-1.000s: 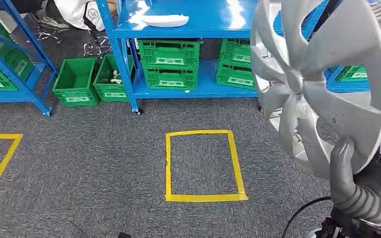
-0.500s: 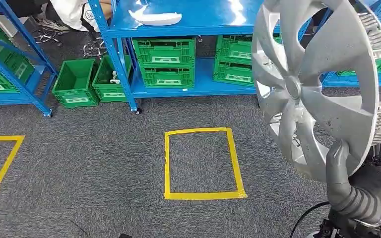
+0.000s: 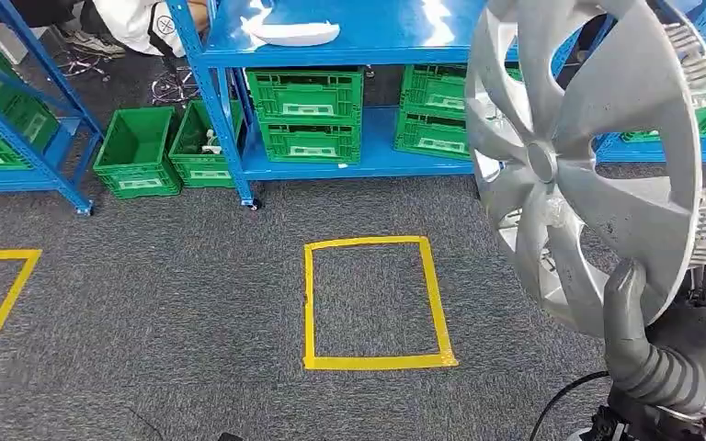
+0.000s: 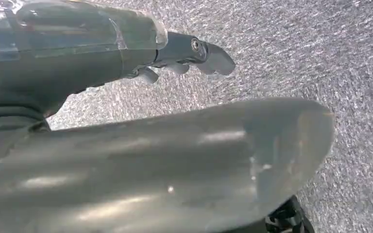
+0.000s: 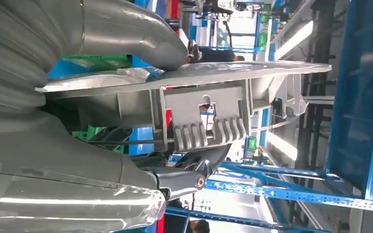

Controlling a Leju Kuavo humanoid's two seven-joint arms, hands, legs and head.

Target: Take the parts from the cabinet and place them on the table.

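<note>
A large silver hubcap (image 3: 597, 156) stands upright on the right of the head view, its spoked face toward me. My right hand (image 3: 662, 358) grips its lower rim, thumb on the front face. The right wrist view shows the thumb of that right hand (image 5: 53, 97) pressed on the hubcap's (image 5: 199, 77) edge, with the clip side below it. My left hand (image 4: 126, 121) hangs over grey carpet holding nothing, its fingers (image 4: 194, 51) loosely apart. A white part (image 3: 292, 33) lies on the blue cabinet shelf (image 3: 395, 37).
Green crates (image 3: 308, 115) fill the cabinet's lower shelf, and more green crates (image 3: 138, 152) stand on the floor beside it. A yellow tape rectangle (image 3: 377, 303) marks the carpet ahead. Another blue rack (image 3: 46, 119) is at left. A person (image 3: 138, 23) is behind the racks.
The whole picture has shifted slightly, so the camera moved. The hubcap stays in my right hand, at about the same place in the frame.
</note>
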